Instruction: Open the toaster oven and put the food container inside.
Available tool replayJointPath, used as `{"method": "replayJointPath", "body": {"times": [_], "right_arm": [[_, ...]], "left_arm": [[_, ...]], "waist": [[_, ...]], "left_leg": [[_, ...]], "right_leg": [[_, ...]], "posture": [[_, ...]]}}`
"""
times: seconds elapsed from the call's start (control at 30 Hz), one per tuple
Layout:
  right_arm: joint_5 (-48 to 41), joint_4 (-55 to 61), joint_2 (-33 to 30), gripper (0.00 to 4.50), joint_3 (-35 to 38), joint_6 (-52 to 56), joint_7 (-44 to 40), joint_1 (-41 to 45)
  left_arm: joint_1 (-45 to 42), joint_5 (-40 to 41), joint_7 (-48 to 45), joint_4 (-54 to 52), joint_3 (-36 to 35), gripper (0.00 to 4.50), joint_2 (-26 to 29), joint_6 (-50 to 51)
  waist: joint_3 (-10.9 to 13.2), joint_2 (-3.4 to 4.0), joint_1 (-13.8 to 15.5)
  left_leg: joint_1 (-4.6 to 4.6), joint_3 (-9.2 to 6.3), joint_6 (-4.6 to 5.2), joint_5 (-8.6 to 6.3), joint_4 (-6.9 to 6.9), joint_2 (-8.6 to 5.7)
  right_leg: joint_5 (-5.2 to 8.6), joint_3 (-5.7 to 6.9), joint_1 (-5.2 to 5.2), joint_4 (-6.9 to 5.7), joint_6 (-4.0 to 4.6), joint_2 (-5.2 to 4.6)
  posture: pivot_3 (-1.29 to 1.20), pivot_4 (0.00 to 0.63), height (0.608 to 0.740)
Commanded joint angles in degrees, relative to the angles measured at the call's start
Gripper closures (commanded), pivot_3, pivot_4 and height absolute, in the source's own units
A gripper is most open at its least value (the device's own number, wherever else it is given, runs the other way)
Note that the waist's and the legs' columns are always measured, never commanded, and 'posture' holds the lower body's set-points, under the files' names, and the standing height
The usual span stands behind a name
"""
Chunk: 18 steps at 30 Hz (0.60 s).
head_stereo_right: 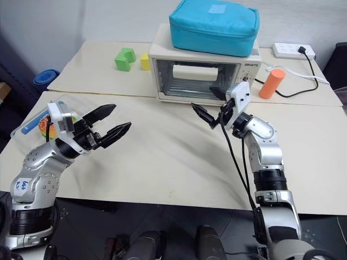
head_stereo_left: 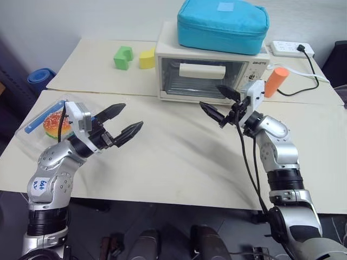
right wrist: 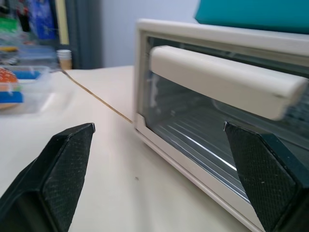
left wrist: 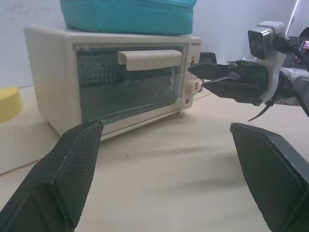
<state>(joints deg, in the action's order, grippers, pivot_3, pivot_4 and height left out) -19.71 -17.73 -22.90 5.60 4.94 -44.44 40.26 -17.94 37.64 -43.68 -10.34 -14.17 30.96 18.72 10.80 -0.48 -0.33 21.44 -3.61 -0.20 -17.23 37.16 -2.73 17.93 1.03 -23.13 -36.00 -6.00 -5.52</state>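
The cream-white toaster oven [head_stereo_left: 211, 73] stands at the back of the table with its glass door shut and its white bar handle [right wrist: 217, 77] across the top of the door. My right gripper [head_stereo_left: 210, 95] hangs open just in front of the door's lower part, apart from it. The food container [head_stereo_left: 46, 122], a clear box with a blue clip and a toy burger inside, lies at the table's left edge. My left gripper [head_stereo_left: 132, 116] is open and empty, a little to the right of the container, pointing toward the oven. The left wrist view takes in the oven [left wrist: 120, 82] and the right gripper [left wrist: 212, 77].
A turquoise zip bag [head_stereo_left: 222, 24] lies on top of the oven. A green block [head_stereo_left: 123, 57] and a yellow block [head_stereo_left: 147, 58] sit to its left. An orange cylinder [head_stereo_left: 275, 81] and a power strip [head_stereo_left: 291, 49] with a black cable are to its right.
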Motion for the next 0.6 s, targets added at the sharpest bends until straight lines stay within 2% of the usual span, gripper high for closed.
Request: {"method": "replayJointPath", "body": {"times": [0.03, 0.3, 0.6], "right_arm": [[1.4, -3.2, -1.1, 0.04, 2.4, -1.4, 3.5, 3.3], [1.8, -10.0, 0.8, 0.04, 1.7, -5.8, 1.6, 9.6], [-0.3, -1.6, 1.8, 0.04, -0.4, 0.0, -3.1, 5.8]], "left_arm": [[-2.3, 1.5, -1.5, -0.4, 0.1, 0.0, -0.4, -0.1], [-3.4, 0.3, -1.7, 0.6, 0.9, 0.0, -1.7, -0.8], [-2.3, 0.2, -1.4, 0.5, 0.5, 0.0, -2.0, -1.3]], "waist": [[0.0, 0.0, 0.0], [0.0, 0.0, -1.0], [0.0, 0.0, -1.2]], "left_leg": [[0.0, 0.01, 0.0, 0.0, 0.0, 0.0], [0.03, 0.43, 0.0, 0.01, -0.06, 0.08], [0.04, 0.47, 0.02, -0.01, -0.04, 0.08]], "right_leg": [[0.0, -0.01, -0.01, -0.02, 0.0, 0.0], [0.0, -0.31, -0.35, -0.24, 0.0, 0.07], [0.0, -0.4, -0.38, -0.28, 0.0, 0.06]], "posture": [[0.0, 0.15, 0.74], [0.0, 0.15, 0.74], [0.0, 0.15, 0.74]]}}
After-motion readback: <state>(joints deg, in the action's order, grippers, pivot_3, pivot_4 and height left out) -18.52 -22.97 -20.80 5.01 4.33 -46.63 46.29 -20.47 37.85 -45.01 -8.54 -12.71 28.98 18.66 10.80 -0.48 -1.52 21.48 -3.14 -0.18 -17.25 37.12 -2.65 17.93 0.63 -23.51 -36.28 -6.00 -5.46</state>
